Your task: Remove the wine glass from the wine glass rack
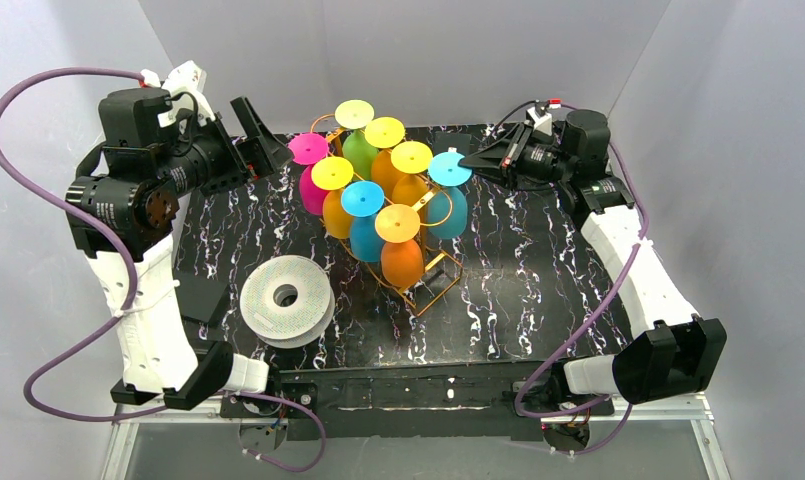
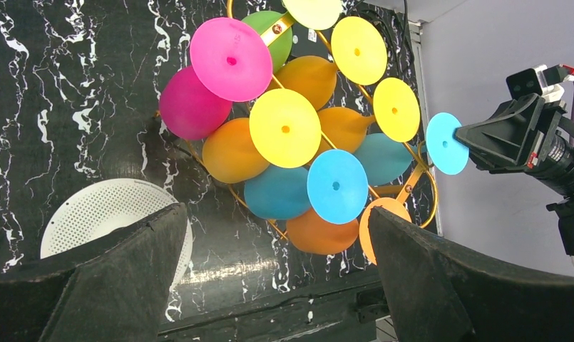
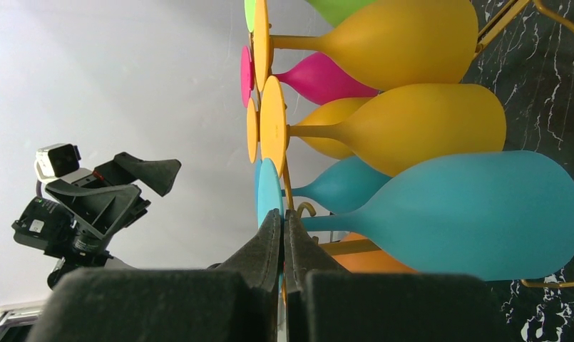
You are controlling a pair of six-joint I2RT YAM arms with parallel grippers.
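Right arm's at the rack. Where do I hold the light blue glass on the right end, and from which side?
On the light blue wine glass, pinch the rim of the flat foot disc, coming from the right side. It hangs bowl down in the wine glass rack, foot on top; other glasses crowd its left. The right gripper is shut on that rim.

The left end effector (image 1: 266, 138) hovers raised, fingers spread wide. The right end effector (image 1: 468, 158), arm stretched inward, pinches the blue wine glass (image 1: 450, 210) by its foot.
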